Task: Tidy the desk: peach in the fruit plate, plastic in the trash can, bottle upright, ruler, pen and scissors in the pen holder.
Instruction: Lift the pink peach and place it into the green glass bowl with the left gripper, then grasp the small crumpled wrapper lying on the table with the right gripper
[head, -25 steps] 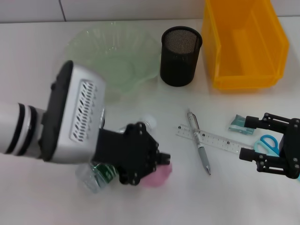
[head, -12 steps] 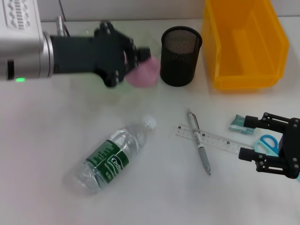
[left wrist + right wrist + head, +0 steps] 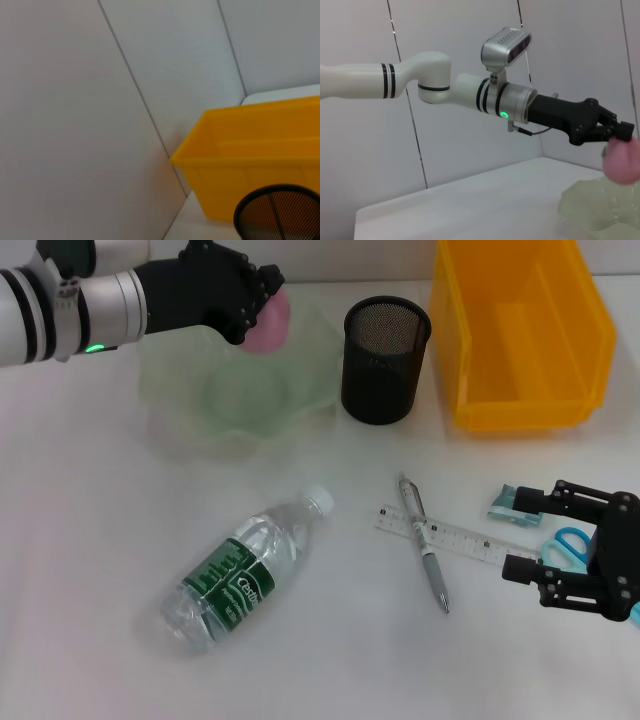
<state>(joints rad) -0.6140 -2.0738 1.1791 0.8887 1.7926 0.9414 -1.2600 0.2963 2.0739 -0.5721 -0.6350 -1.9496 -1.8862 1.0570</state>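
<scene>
The peach (image 3: 266,323) hangs in the left gripper (image 3: 262,308), whose fingers are closed on it, above the far rim of the green fruit plate (image 3: 180,410); the right wrist view shows it clear of the plate (image 3: 580,205). Just right of the plate stands the black mesh pen holder (image 3: 386,360), and beyond that the yellow trash can (image 3: 520,340).

Nearer the robot, the bottle (image 3: 245,570) lies on its side, cap toward the holder. To its right the pen (image 3: 425,555) lies across one end of the ruler (image 3: 455,538).

The right gripper (image 3: 545,540) hovers low at the table's right edge with its fingers spread. A teal piece of plastic (image 3: 507,508) sits by its far finger, and the blue-handled scissors (image 3: 572,545) seem to lie partly hidden under it.
</scene>
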